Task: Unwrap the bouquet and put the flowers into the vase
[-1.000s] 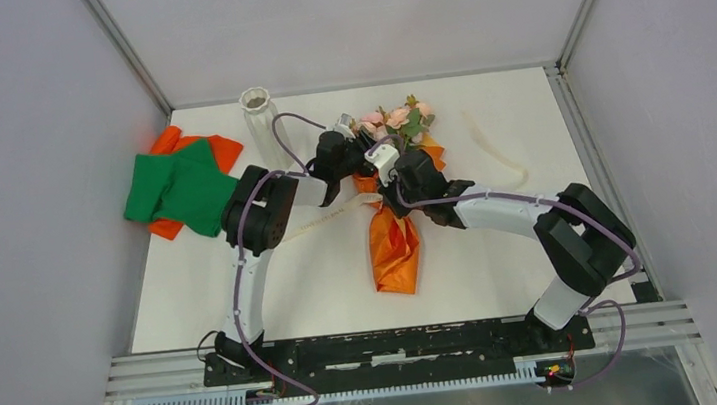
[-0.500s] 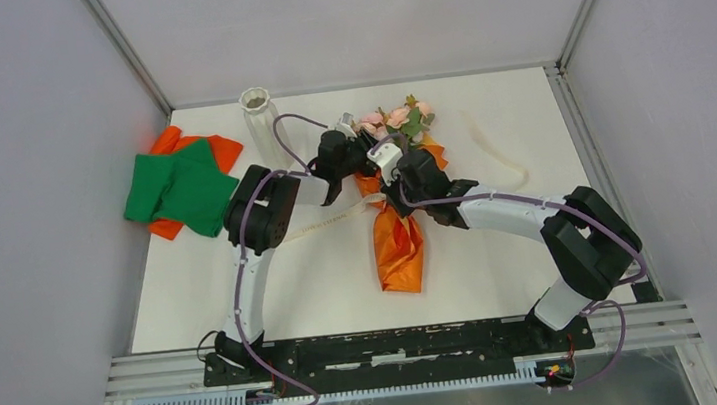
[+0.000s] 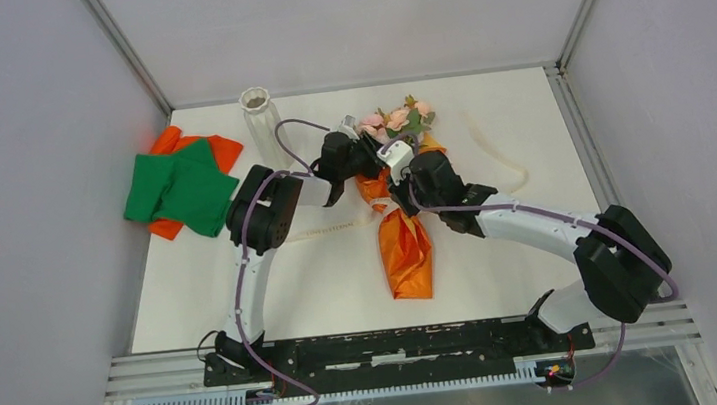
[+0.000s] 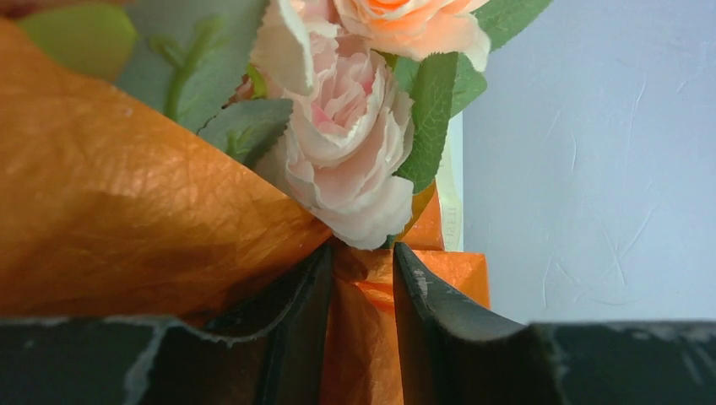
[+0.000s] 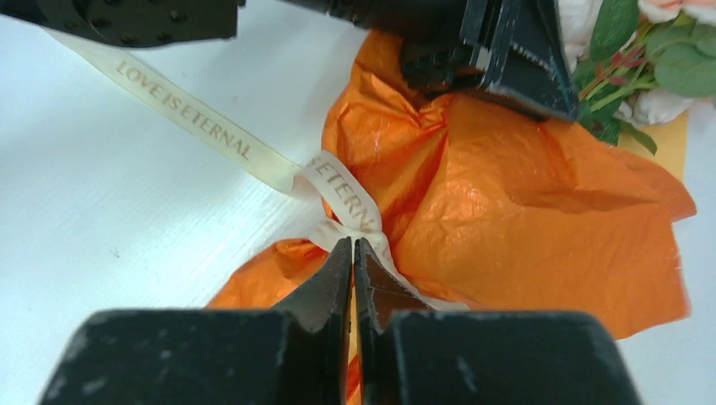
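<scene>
The bouquet lies mid-table, its orange paper (image 3: 407,253) pointing toward me and the pink flowers (image 3: 396,118) at the far end. My left gripper (image 3: 367,156) is shut on the wrap's neck just below the blooms; orange paper (image 4: 127,211) fills the gap between its jaws (image 4: 361,246), with a pale pink rose (image 4: 350,143) right above. My right gripper (image 5: 353,241) is pinched, with only a slit between the jaws, at the knot of a cream ribbon (image 5: 186,110) printed "LOVE IS ETERNAL". That ribbon (image 3: 337,228) trails left across the table. The whitish ribbed vase (image 3: 258,117) stands upright at the far left.
A green cloth (image 3: 177,186) lies over an orange cloth (image 3: 208,148) at the table's left edge, near the vase. A second cream strip (image 3: 495,153) curves across the far right of the table. The left gripper's black body (image 5: 498,51) sits just beyond the right gripper.
The right arm has lifted a little and edged right. The bouquet's near end has shifted right with it, and the ribbon now lies flatter across the table. The left gripper has kept its hold.
</scene>
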Motion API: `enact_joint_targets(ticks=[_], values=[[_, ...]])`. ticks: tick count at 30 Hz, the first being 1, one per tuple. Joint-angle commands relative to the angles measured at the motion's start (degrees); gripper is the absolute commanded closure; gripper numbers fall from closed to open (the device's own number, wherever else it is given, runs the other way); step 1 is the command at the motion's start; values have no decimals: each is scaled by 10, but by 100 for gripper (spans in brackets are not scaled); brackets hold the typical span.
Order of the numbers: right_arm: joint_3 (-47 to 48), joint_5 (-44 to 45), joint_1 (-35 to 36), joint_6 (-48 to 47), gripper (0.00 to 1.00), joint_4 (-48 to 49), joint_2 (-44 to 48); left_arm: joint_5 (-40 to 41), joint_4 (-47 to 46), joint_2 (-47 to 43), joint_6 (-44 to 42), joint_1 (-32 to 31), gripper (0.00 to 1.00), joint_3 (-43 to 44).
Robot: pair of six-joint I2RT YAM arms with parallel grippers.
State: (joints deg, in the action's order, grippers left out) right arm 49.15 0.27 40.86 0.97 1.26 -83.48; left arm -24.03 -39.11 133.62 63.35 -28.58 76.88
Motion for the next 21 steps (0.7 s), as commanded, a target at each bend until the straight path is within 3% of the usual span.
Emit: enact_joint_targets(ticks=[1,3,5,10,11,14,18,21], values=[[3,16,5,-5,94,33,17,20,69,33,-13,2,59,-21],[-2,15,5,-6,99,40,9,22,69,30,-16,0,59,-24],[-1,19,5,-4,95,40,0,23,69,29,-17,0,59,-26],[2,35,5,-5,59,37,-20,21,71,22,-17,0,59,-26],[2,43,5,-5,56,34,-27,20,71,21,-18,0,59,-27],[1,47,5,-5,55,33,-45,19,70,16,-17,0,60,-29],[-1,39,5,-4,64,42,-63,15,61,11,-14,-1,60,-35],[1,40,5,-5,66,43,-73,14,61,10,-14,-1,60,-35]])
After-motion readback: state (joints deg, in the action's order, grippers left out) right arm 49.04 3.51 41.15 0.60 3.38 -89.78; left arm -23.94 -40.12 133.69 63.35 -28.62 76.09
